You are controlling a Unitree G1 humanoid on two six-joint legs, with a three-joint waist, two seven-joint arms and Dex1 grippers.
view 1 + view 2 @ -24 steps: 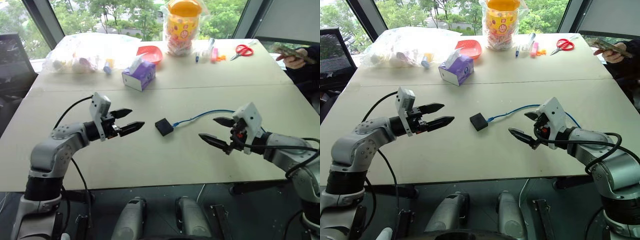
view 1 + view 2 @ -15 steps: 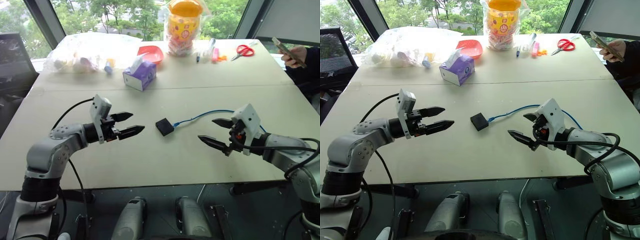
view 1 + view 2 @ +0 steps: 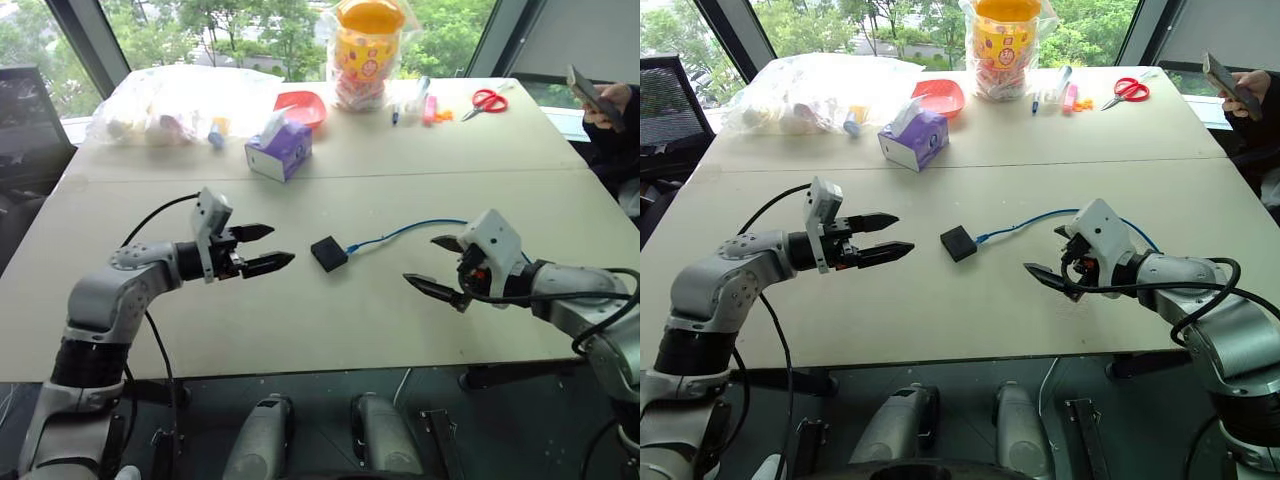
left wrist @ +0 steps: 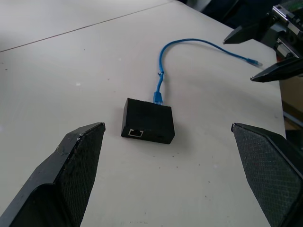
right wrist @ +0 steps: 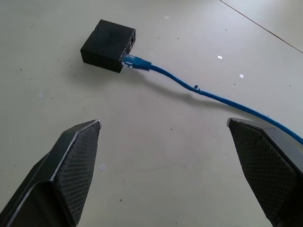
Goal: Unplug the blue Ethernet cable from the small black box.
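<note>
The small black box (image 3: pixel 328 253) lies flat on the beige table (image 3: pixel 300 320), midway between my two grippers. The blue Ethernet cable (image 3: pixel 400 232) is plugged into the box's right side by its plug (image 5: pixel 135 61) and curves away to the right; its free end (image 4: pixel 254 62) rests near my right gripper. A second, empty port (image 4: pixel 136 133) faces my left gripper. My left gripper (image 3: pixel 282 245) hovers open a short way left of the box, pointing at it. My right gripper (image 3: pixel 420 260) hovers open to the right of the box, just in front of the cable.
On the far half of the table stand a purple tissue box (image 3: pixel 280 150), a red bowl (image 3: pixel 300 105), a clear bag of items (image 3: pixel 170 100), a bagged yellow container (image 3: pixel 365 50), pens (image 3: pixel 425 105) and red scissors (image 3: pixel 488 100). A person's hand holds a phone (image 3: pixel 595 95) at the back right.
My left gripper has edged a little right, towards the box. My right gripper has barely shifted. The person's hand with the phone has risen and moved right.
</note>
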